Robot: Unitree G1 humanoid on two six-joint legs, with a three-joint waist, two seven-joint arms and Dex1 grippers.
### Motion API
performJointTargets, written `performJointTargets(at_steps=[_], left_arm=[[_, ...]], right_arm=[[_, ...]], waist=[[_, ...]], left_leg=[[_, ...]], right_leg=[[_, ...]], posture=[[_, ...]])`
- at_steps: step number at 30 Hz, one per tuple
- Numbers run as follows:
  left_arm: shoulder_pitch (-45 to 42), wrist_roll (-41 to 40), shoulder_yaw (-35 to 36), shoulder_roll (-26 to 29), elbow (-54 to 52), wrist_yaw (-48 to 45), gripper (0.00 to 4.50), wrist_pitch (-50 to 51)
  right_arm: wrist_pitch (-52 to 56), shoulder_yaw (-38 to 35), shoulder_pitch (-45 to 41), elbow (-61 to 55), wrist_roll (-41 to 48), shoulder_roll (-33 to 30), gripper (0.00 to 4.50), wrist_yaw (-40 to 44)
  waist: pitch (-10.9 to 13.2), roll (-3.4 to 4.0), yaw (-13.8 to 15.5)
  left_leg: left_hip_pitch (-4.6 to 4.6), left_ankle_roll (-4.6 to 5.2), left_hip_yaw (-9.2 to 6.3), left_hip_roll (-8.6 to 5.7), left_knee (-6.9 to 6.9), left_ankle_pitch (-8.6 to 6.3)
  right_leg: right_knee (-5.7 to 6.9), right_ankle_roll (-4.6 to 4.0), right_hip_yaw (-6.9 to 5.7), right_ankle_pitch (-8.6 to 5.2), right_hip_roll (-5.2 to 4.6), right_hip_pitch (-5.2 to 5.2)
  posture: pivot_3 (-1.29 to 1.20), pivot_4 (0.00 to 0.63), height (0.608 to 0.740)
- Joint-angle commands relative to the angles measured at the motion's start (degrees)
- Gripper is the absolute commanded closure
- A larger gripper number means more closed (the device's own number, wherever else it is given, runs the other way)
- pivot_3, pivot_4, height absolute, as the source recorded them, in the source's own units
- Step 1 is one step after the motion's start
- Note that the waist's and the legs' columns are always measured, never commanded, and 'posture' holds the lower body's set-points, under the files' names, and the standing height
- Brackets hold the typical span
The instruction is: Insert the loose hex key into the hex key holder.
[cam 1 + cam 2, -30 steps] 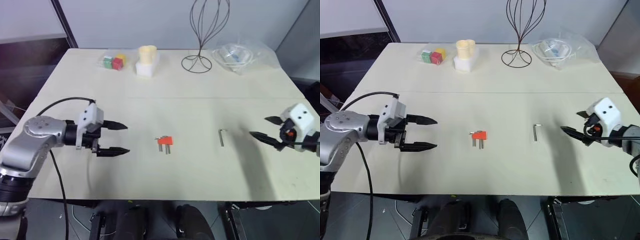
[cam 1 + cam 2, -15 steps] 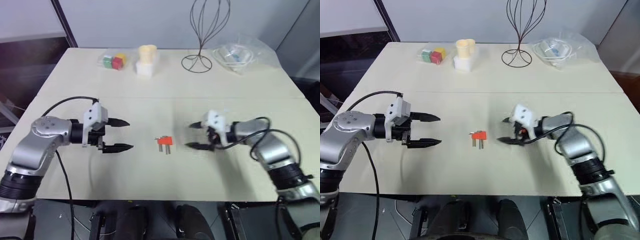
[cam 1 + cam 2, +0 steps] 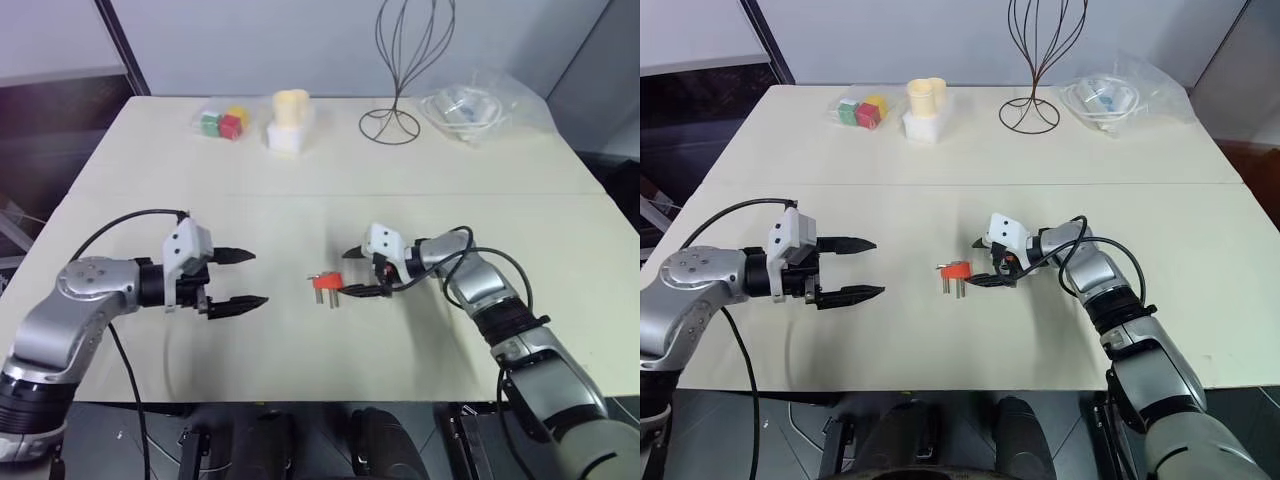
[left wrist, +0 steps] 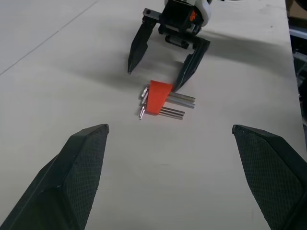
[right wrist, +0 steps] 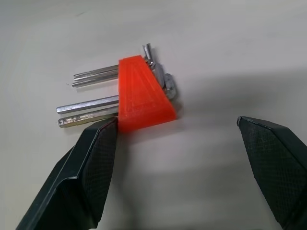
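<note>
The small orange-red plastic hex key holder [image 3: 957,270], with short grey metal keys protruding, lies flat near the middle of the cream tabletop [image 3: 1200,260]. The right pincer [image 5: 180,158] is spread wide and straddles the holder; one finger [image 5: 96,158] appears to touch the holder's edge, and nothing is pinched. The left pincer [image 3: 238,279] is also spread and empty, hovering well apart from the holder on its other side. The loose L-shaped grey key cannot be located from these views. Judged step: securing the holder. The next move calls for closing squarely on the plastic block, not on the protruding keys.
</note>
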Motion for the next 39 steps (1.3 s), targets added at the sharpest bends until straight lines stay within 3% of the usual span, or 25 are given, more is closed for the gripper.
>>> performJointTargets(at_steps=[1,11,14,17,19,27,32,39], left_arm=[[0.53,-1.04,2.49,0.31,-2.22,1.04,0.19,0.1],[0.17,-1.06,2.0,-0.09,-1.82,2.4,0.19,0.05],[-0.04,-0.98,1.73,-0.22,-1.57,2.69,0.13,0.02],[-0.25,-1.01,1.63,-0.37,-1.55,3.04,0.13,0.18],[-0.33,-0.99,1.6,-0.46,-1.54,3.22,0.13,0.24],[-1.48,-0.88,1.43,-1.12,-0.13,3.87,0.13,0.28],[-6.56,-1.89,3.08,-2.85,7.08,4.7,0.13,1.3],[-17.98,-6.15,3.64,-7.48,18.27,4.11,0.13,5.49]], right_arm=[[-1.35,-0.33,-0.55,0.15,-0.41,0.44,0.39,1.63],[-3.34,0.44,1.47,-0.85,-1.45,2.17,0.39,2.25],[-4.05,0.34,1.28,-0.57,-1.81,3.37,1.26,1.61],[-4.4,0.07,1.06,0.04,-2.15,3.79,2.89,1.52],[-4.7,-0.01,1.1,0.22,-2.42,3.79,3.49,1.54],[-8.73,-2.13,-0.08,-2.16,-3.9,1.96,3.49,-1.54],[-20.79,-2.27,-4.49,-6.01,-10.14,-3.29,3.49,-6.22],[-45.91,-1.44,-14.16,-2.12,-25.39,-9.82,3.49,-23.67]], waist=[[0.0,0.0,-0.03],[-0.01,0.01,-0.12],[-0.01,0.01,-0.38],[-0.01,0.01,-0.38],[-0.01,0.02,-0.3],[0.0,0.03,-0.22],[0.04,0.08,0.03],[0.04,0.05,-0.1]], left_leg=[[0.0,0.0,0.0,0.0,-0.01,0.0],[0.01,-0.01,-0.01,0.0,-0.03,-0.01],[0.01,-0.03,-0.01,0.01,-0.08,0.0],[0.01,-0.09,-0.01,0.01,-0.11,0.04],[0.01,-0.1,-0.01,0.01,-0.11,0.04],[0.01,-0.1,-0.01,0.01,-0.1,0.05],[-0.02,-0.1,-0.01,-0.06,-0.1,0.05],[-0.27,-0.45,0.03,-0.05,-0.1,0.26]], right_leg=[[0.0,0.0,0.0,0.0,0.0,-0.01],[0.0,0.0,0.01,0.0,-0.02,-0.03],[0.01,0.0,0.01,0.0,-0.01,-0.07],[0.05,0.0,0.02,0.0,0.0,-0.13],[0.06,0.0,0.02,0.0,0.0,-0.12],[0.06,-0.01,0.02,0.0,-0.01,-0.12],[0.06,0.0,0.01,0.01,-0.03,-0.15],[0.21,0.03,-0.01,0.02,0.13,-0.51]], posture=[[0.0,0.15,0.74],[0.0,0.15,0.74],[0.0,0.15,0.74],[0.0,0.15,0.74],[0.0,0.15,0.74],[0.0,0.15,0.74],[0.0,0.15,0.74],[0.0,0.15,0.74]])
